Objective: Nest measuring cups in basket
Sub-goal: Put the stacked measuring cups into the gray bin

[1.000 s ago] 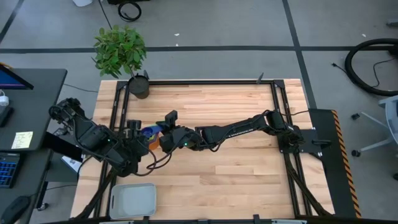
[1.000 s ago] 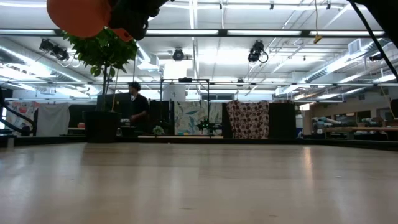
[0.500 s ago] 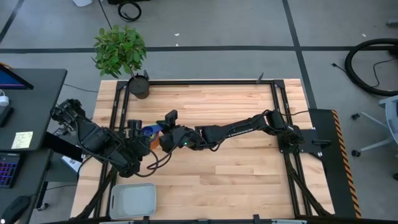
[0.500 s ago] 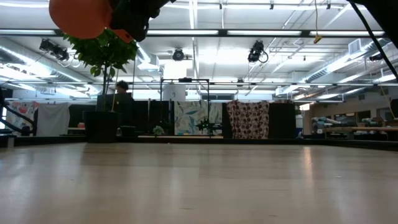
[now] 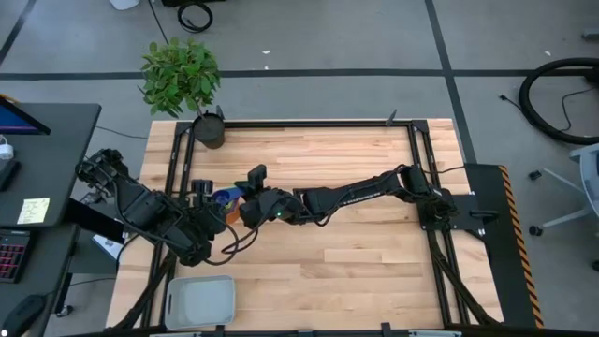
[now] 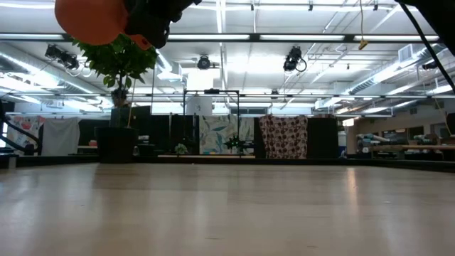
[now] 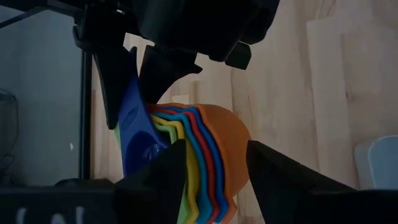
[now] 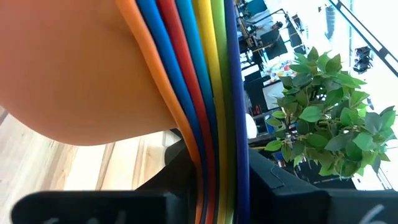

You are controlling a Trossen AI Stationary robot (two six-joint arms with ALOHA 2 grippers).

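The measuring cups (image 5: 226, 206) are nested in one stack, orange outermost and dark blue innermost. The stack is held up above the table's left part. It shows in the left wrist view (image 7: 211, 149) and as an orange bowl in the low view (image 6: 89, 18). My right gripper (image 5: 245, 200) is shut on the stack. My left gripper (image 7: 216, 180) is open, one finger on either side of the stack's bowls. The light grey basket (image 5: 199, 301) lies at the table's near left corner. My right gripper pinches the stacked flat handles (image 8: 211, 124) between its two fingers, coming level from the table's right side, with the handles running back between the fingers. The stack is lifted clear of the table, its bowls on edge. My left gripper's fingers (image 7: 163, 177) flank the bowls; I cannot tell whether they touch.
A dark round plant pot (image 5: 210, 129) with a green plant stands at the table's far left corner. A dark frame rail (image 5: 178, 178) runs along the left side. The basket's corner also shows in the left wrist view (image 7: 376, 162). Bare wood lies to the right.
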